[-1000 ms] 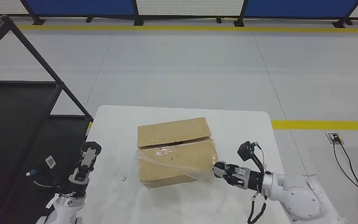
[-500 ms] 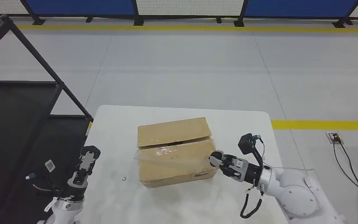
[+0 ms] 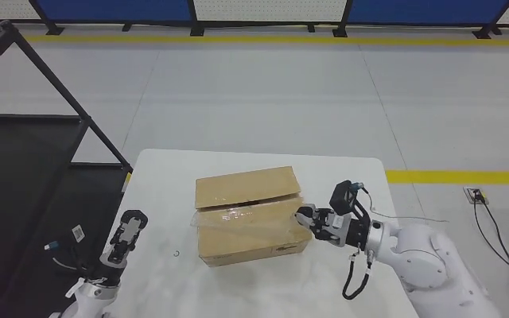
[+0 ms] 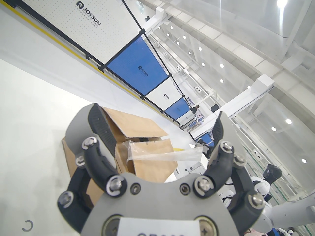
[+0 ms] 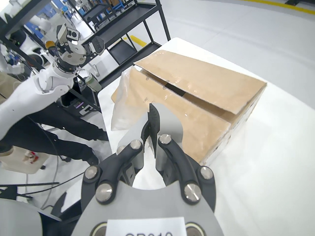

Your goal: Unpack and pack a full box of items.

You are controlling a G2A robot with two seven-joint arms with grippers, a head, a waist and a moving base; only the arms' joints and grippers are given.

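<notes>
One table [image 3: 238, 163], white, carrying all items listed.

One box [image 3: 248, 191], cardboard, mid-table, not yet unpacked. The two top flaps lie nearly flat with a dark gap along the seam, which suggests the seal is already partly lifted.

One tape [image 4: 167, 154], a clear strip. It is peeled from the seam and runs above the box's near top flap, to the box's right end, and a loose flap hangs at the left end. It probably stands off the cardboard because its free end is being held.

One right gripper [image 3: 302, 216], at the right end of the box, with its fingers pressed together, seemingly on the tape's end, which would suit pulling the strip clear.

One left gripper [image 3: 132, 219], near the table's left front edge and well apart from the box. Its fingers are spread wide and hold nothing, so it is likely parked out of the way.

One small ring [image 3: 176, 254], open-ended, on the table between the left gripper and the box.

View notes:
- The left wrist view shows the strip stretched in the air.
- The top view flattens the strip against the box.
- The right wrist view shows the seam gap and the closed pads.
</notes>
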